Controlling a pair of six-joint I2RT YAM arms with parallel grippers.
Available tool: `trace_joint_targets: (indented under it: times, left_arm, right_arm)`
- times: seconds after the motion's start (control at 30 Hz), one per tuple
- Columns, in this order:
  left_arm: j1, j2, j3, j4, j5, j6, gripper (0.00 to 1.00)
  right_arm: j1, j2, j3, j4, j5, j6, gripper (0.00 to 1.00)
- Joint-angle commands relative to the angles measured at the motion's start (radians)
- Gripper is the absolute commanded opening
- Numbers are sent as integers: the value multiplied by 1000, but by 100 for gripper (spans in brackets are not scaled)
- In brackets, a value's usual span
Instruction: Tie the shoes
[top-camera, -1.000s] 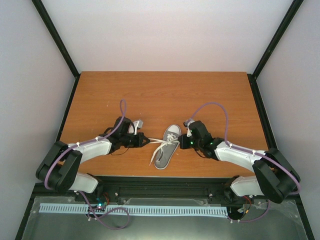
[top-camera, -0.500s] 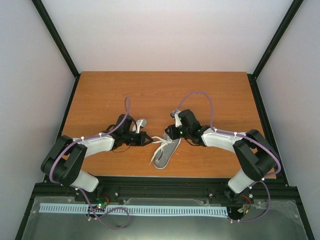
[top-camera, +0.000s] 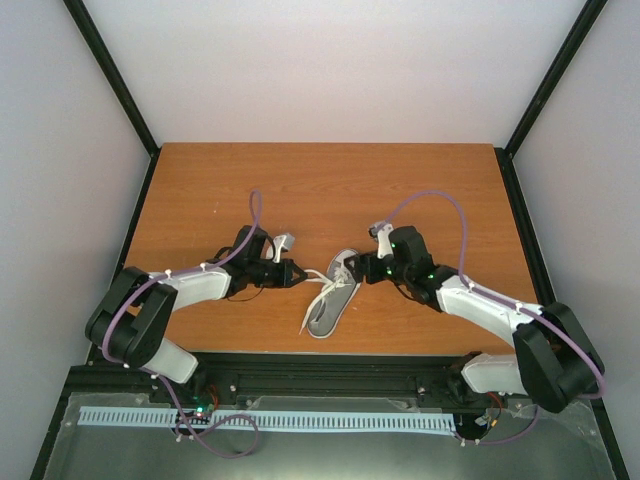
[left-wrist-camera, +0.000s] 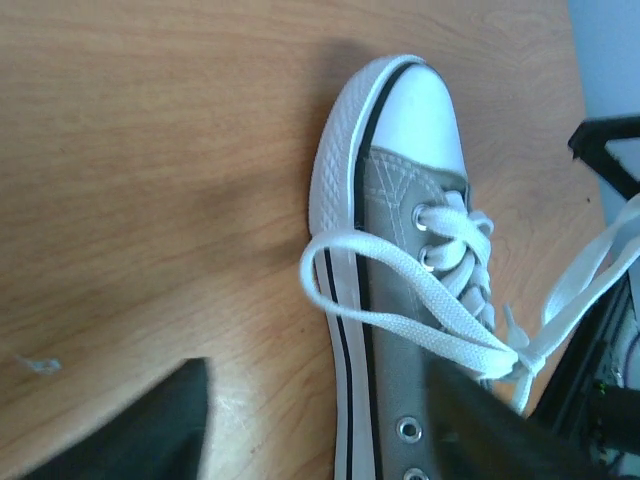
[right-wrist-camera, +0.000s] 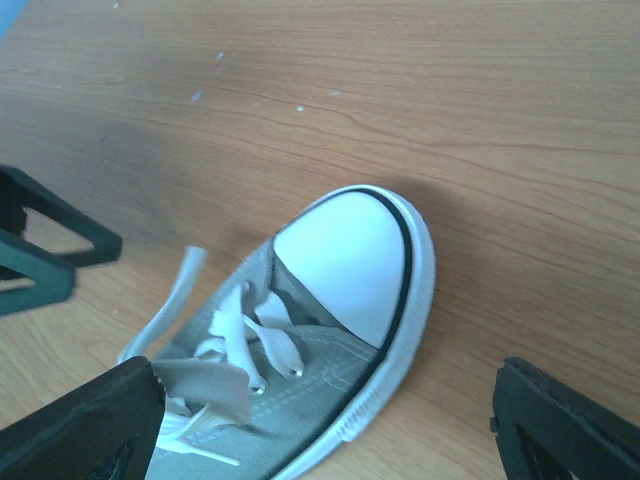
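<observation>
Grey sneaker (top-camera: 333, 298) lies near the table's (top-camera: 300, 180) front edge, well apart from its other edges, its laces (left-wrist-camera: 420, 300) loose, the right claw (top-camera: 360, 268) now drawn back off the toe, the left claw (top-camera: 297, 273) just beside it, both spread wide.

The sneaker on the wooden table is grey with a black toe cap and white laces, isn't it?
Not quite. The toe cap is white, not black; the right wrist view shows it plainly. The rest holds: the sneaker on the wooden table is grey with white laces.
</observation>
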Motion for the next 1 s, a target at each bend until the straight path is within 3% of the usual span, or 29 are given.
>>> trace_joint_targets:
  times: [0.0, 0.07, 0.17, 0.5, 0.6, 0.73, 0.83, 0.97]
  left_arm:
    - [12, -78, 27, 4, -99, 4, 83]
    - [16, -108, 32, -23, -127, 19, 92]
    - [34, -142, 39, -53, -148, 36, 97]
    - [164, -222, 29, -97, -135, 55, 99]
    - [192, -243, 31, -104, -143, 60, 100]
    - [279, -231, 74, -128, -157, 82, 100]
    - [409, -201, 94, -87, -133, 64, 100]
    - [613, -196, 81, -47, -121, 4, 100]
  right_arm:
    - [-40, -45, -31, -15, 2, 6, 92]
    - [-67, -54, -34, -17, -12, 5, 95]
    - [-129, -72, -39, -13, -70, 4, 95]
    - [-290, -125, -40, -42, -267, -24, 96]
    - [-298, -128, -29, -63, -216, -35, 96]
    - [-397, -99, 7, -82, -162, -21, 97]
    - [-498, -62, 34, -54, -111, 4, 97]
    - [-542, -52, 63, -27, 145, 5, 97]
